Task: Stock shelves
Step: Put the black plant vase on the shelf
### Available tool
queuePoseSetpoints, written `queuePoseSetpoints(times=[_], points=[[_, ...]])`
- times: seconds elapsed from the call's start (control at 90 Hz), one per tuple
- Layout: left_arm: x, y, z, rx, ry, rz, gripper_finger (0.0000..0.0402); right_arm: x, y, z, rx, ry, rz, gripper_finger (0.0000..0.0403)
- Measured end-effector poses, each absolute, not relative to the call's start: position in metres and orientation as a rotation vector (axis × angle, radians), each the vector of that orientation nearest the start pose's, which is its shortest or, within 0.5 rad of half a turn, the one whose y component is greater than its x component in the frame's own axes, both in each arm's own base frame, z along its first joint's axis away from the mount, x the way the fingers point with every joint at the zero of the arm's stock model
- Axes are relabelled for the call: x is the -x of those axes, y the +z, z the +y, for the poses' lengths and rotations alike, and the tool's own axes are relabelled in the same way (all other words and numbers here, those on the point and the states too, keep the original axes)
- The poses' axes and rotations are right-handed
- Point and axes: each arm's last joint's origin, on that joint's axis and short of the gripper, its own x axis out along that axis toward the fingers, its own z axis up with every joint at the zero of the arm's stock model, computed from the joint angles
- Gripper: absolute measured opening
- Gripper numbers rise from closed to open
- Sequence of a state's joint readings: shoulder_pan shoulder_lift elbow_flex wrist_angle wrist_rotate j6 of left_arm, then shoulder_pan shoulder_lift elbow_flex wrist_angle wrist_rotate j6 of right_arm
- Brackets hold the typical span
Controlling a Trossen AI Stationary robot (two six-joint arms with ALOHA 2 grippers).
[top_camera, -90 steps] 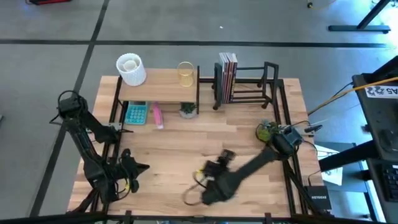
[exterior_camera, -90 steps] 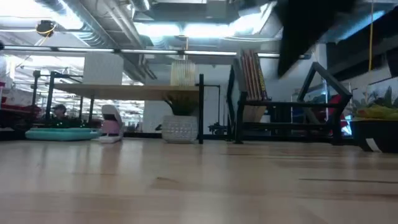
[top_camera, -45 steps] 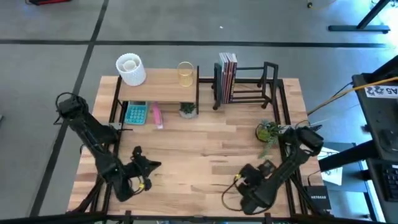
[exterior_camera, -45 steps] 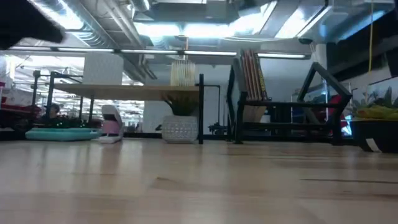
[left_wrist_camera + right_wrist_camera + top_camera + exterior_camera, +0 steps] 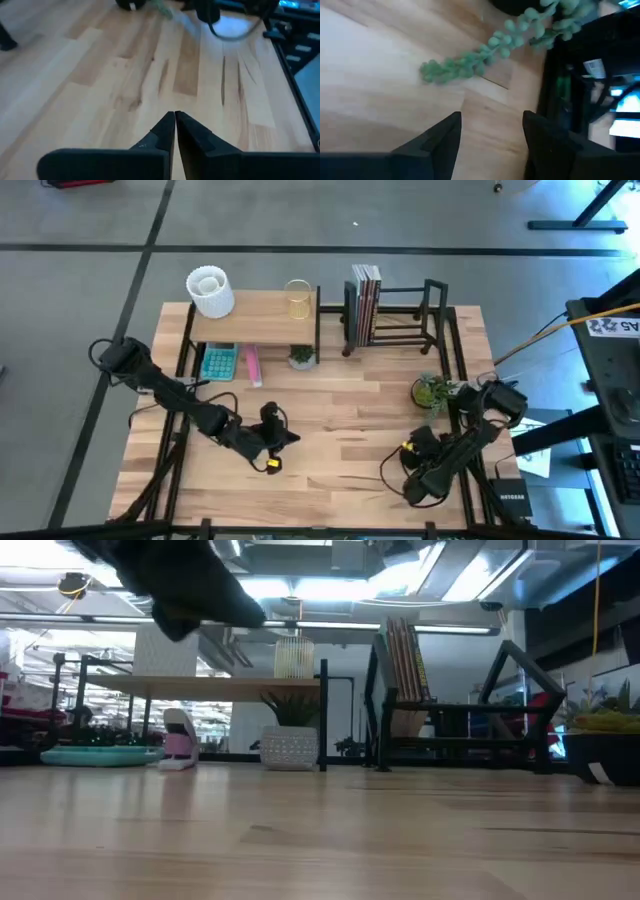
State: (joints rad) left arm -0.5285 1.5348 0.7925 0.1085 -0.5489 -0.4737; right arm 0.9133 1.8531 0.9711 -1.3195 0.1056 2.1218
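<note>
Shelves stand along the upper edge of the table (image 5: pixel 330 410) in the high view. Wooden shelf (image 5: pixel 255 315): light board on thin black legs, upper left of centre, long axis running left-right across the frame, open side facing the lower edge. Black rack (image 5: pixel 400 315): just right of the wooden shelf, long axis also left-right.

On the board: white perforated cup (image 5: pixel 210 290) at its left end, yellow holder (image 5: pixel 298 298) at its right end. Under the board: teal calculator (image 5: pixel 218 362), pink stapler (image 5: pixel 252 367), small potted plant (image 5: pixel 302 357). Books (image 5: pixel 365 302) stand upright at the left end of the rack, spines up. Low view gives the same order left to right.

Left gripper (image 5: pixel 281 439): centre-left of the high view, over bare tabletop, well apart from both shelves, pointing right. Left wrist view shows its fingers (image 5: pixel 162 131) pressed together tip to tip, nothing between them.

Right gripper (image 5: pixel 412 448): lower right of the high view, near the table's right edge, below a trailing green plant (image 5: pixel 432 392) in a dark pot. Right wrist view: fingers (image 5: pixel 442 135) spread wide apart, holding nothing, bare wood between them, the plant's beaded strands (image 5: pixel 475 60) lying on the wood beyond.
</note>
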Motion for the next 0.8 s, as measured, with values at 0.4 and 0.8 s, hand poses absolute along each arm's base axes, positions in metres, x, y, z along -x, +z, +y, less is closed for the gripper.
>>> queuePoseSetpoints(times=[0.4,0.8], points=[[-0.274,0.163,-0.153,0.134,0.125,0.609,0.0001,-0.126,0.124,0.152,-0.452,-1.279,1.004,0.0198],[-0.272,0.163,-0.157,0.127,0.111,0.607,0.0001,-0.151,0.122,0.172,-0.385,-0.860,0.879,0.0198]])
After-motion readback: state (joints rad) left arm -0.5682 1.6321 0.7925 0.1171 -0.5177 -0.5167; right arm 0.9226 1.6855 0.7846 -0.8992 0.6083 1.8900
